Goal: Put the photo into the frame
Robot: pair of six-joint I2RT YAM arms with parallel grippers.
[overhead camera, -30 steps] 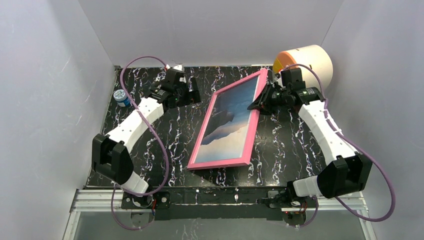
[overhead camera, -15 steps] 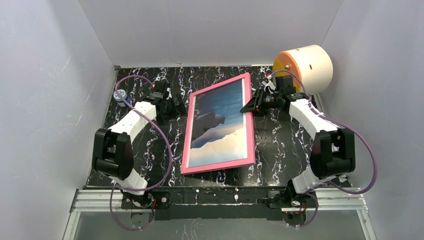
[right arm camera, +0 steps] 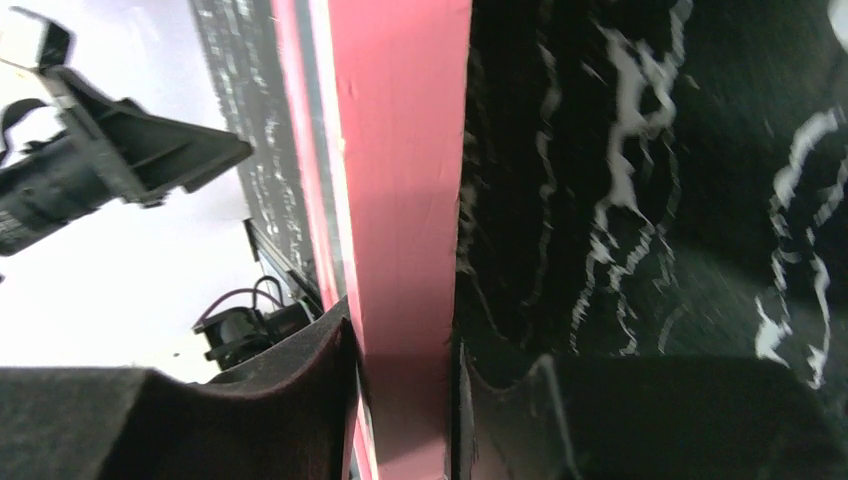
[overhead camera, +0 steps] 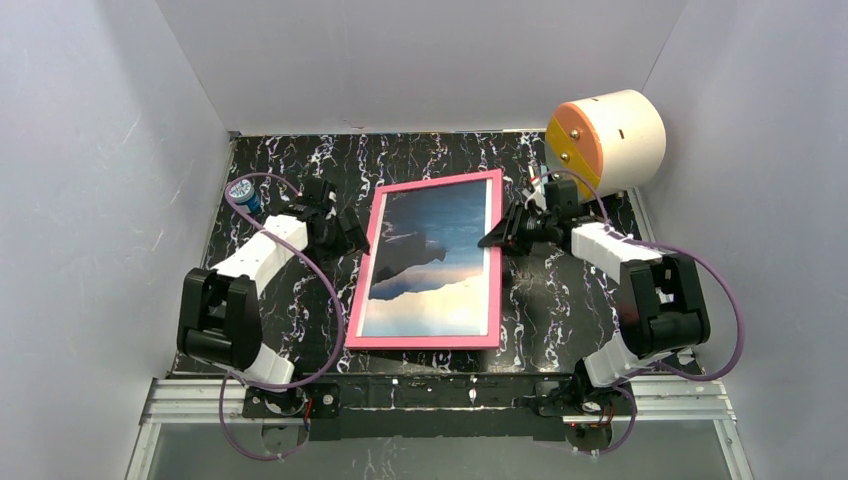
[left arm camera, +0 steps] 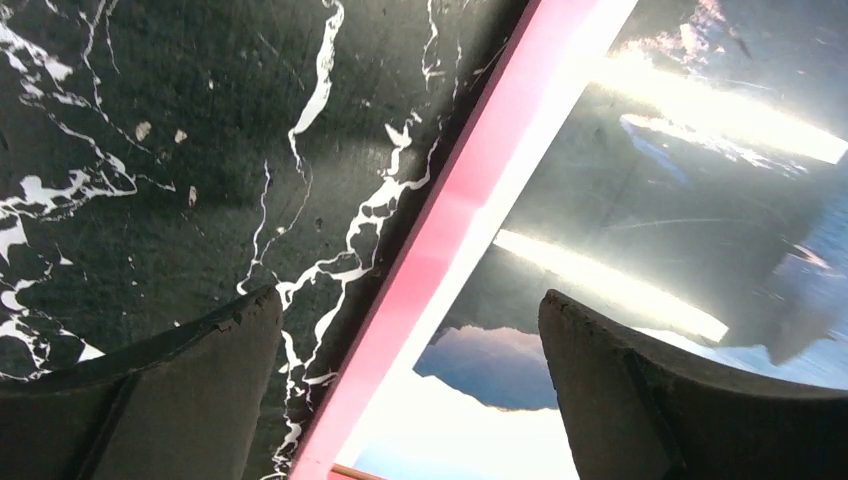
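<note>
frame (overhead camera: 422, 342), photo (overhead camera: 435, 265) inside, now squarer and flatter | right gripper (overhead camera: 495, 239) clenched on its edge | left gripper (overhead camera: 354, 234) released, astride other edge | cylinder (overhead camera: 610, 140) behind

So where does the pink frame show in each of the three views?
Top external: the frame sits in the middle of the table.
Left wrist: the frame crosses diagonally, upper right to lower left.
Right wrist: the frame runs top to bottom at centre.
Shared landmark: the black, white-veined table.
</note>
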